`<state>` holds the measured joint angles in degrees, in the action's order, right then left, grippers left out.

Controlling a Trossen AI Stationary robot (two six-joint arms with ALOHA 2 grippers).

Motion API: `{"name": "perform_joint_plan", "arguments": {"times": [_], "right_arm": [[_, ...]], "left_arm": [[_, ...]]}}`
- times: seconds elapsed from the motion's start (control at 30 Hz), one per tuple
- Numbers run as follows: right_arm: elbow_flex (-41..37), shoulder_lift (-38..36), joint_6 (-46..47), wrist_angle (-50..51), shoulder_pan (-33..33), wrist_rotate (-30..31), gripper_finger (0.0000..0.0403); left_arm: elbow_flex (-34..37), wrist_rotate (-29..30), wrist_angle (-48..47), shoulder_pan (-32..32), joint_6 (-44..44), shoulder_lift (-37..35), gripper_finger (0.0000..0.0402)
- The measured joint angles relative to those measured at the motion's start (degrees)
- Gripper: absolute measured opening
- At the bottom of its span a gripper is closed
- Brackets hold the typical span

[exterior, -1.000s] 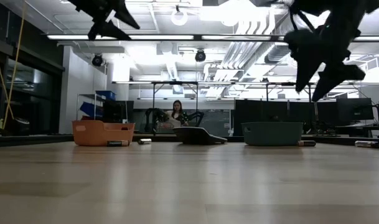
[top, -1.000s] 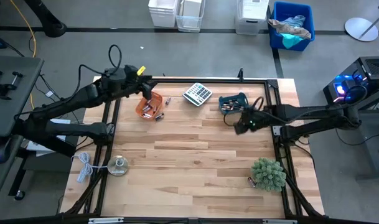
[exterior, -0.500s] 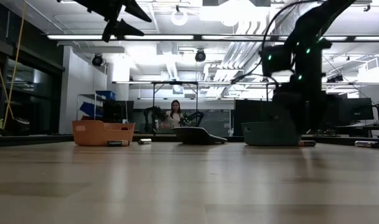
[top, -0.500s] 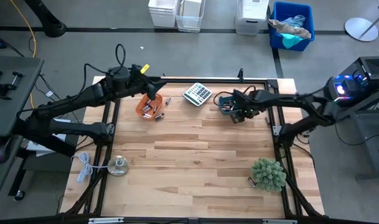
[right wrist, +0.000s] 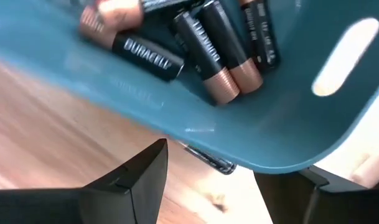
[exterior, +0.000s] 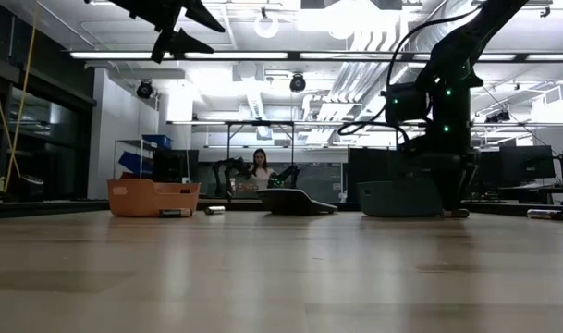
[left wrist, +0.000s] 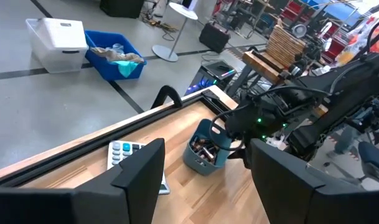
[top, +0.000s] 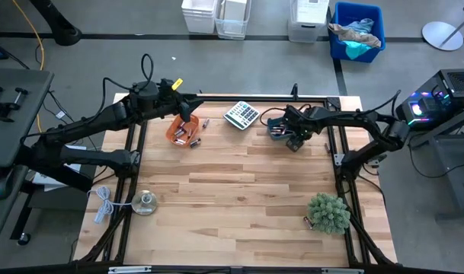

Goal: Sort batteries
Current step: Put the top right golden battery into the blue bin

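A teal bowl [top: 280, 124] at the far right holds several dark batteries with copper ends [right wrist: 201, 43]. One loose battery [right wrist: 209, 159] lies on the table against the bowl's outer wall. My right gripper [right wrist: 233, 199] is open, low at the bowl's near side [top: 293, 141], with a finger on either side of that battery. An orange bowl [top: 180, 131] with batteries stands at the far left. My left gripper [top: 184, 113] hovers high above it, open and empty [left wrist: 205, 186].
A grey calculator [top: 241, 114] lies between the bowls. Loose batteries [top: 204, 122] lie beside the orange bowl. A green tuft [top: 328, 213] with batteries [top: 308, 222] beside it sits near right. A round disc [top: 145, 203] and a white cord [top: 102, 204] are near left.
My right gripper has gone toward the table's far edge and down, from high above the table to just above it at the teal bowl's near side.
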<state>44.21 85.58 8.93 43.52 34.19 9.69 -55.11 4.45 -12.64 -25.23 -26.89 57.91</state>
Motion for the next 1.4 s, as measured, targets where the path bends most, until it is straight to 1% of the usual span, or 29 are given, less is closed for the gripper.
{"name": "perform_joint_plan", "arguments": {"times": [0.2,0.37,0.43,0.53,0.67,0.77,0.83,0.87,0.93,1.0,1.03,1.07,1.13,1.17,1.2,1.3,1.4], "right_arm": [[0.0,0.0,-12.0,0.0,0.0,-1.9,0.0222],[0.0,0.0,-17.6,0.2,0.0,-2.8,0.0222],[0.0,0.9,-18.4,0.7,0.0,-3.7,0.0222],[0.1,4.1,-18.6,0.8,0.0,-3.9,0.0222],[0.6,8.3,-17.7,1.0,0.0,-3.1,0.0221],[0.7,8.9,-17.0,1.1,-0.1,-3.2,0.0217],[0.7,8.9,-16.1,1.6,-0.5,-3.1,0.0199],[0.7,8.7,-15.3,2.1,-0.8,-3.1,0.0182],[0.5,8.0,-13.7,3.4,-1.7,-4.6,0.0129],[0.1,6.7,-11.4,4.2,-2.8,-7.5,0.0057],[0.0,5.7,-10.0,5.0,-3.6,-9.3,0.0034],[-0.2,4.6,-8.5,5.8,-4.6,-12.2,0.0031],[-0.7,1.9,-5.9,7.4,-7.4,-21.1,0.0034],[-0.7,0.3,-4.7,6.9,-8.7,-23.9,0.0036],[-0.5,-1.5,-3.4,4.7,-9.7,-25.1,0.0035],[-0.2,-4.8,2.0,-3.0,-9.8,-22.7,0.0033],[2.6,-5.7,6.9,-10.1,-6.8,-18.9,0.0033]], "left_arm": [[0.0,0.0,0.0,0.0,0.0,0.0,0.022],[0.0,0.0,-0.1,0.0,0.0,0.0,0.022],[0.0,0.0,-0.1,0.0,0.0,0.0,0.022],[0.0,0.0,-0.1,0.0,-0.1,0.0,0.022],[0.0,0.0,-0.1,0.0,-0.1,0.0,0.022],[0.0,0.0,-0.1,0.0,-0.1,0.0,0.022],[0.0,0.0,-0.1,0.0,-0.1,0.0,0.022],[0.0,0.0,-0.1,0.0,0.0,0.0,0.022],[0.0,0.0,0.0,0.0,0.0,0.0,0.022],[0.0,0.0,0.0,0.0,0.0,0.0,0.022],[0.0,0.0,0.0,0.0,0.0,-0.2,0.022],[0.0,0.0,0.0,0.0,0.0,-0.3,0.022],[0.0,0.0,0.1,0.0,0.0,-0.6,0.022],[0.0,0.0,0.1,0.0,0.0,-0.6,0.022],[0.0,0.0,0.2,0.0,0.0,-0.7,0.022],[0.0,0.0,0.2,0.0,0.0,-0.8,0.022],[0.0,0.1,0.2,0.0,0.0,-0.8,0.022]]}}
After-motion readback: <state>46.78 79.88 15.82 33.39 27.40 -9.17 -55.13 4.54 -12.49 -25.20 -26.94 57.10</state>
